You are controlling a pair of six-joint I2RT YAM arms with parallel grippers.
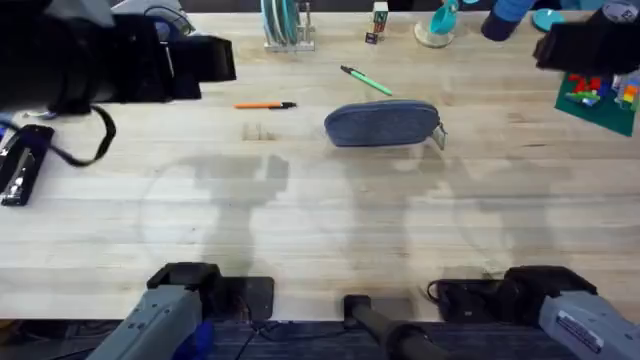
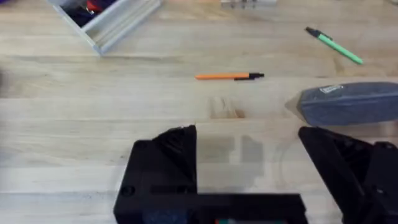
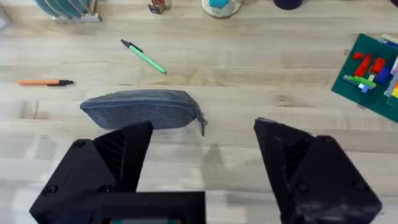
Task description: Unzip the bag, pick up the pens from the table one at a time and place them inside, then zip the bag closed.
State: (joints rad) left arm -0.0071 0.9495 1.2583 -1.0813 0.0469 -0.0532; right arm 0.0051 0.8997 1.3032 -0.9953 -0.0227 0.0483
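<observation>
Both black grippers, left (image 2: 249, 168) and right (image 3: 202, 168), hover spread wide and empty above the table (image 1: 320, 240), where the zipped grey-blue bag (image 1: 383, 124) lies mid-table, the orange pen (image 1: 265, 105) to its left and the green pen (image 1: 366, 80) just behind it.

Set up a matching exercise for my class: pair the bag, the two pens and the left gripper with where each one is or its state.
Column 1:
1. bag
2. orange pen
3. green pen
4. left gripper

Column 2:
A. lies left of the bag
B. open, holding nothing
C. zipped shut, mid-table
D. lies beyond the bag, at a slant

Pairs: 1-C, 2-A, 3-D, 4-B
</observation>
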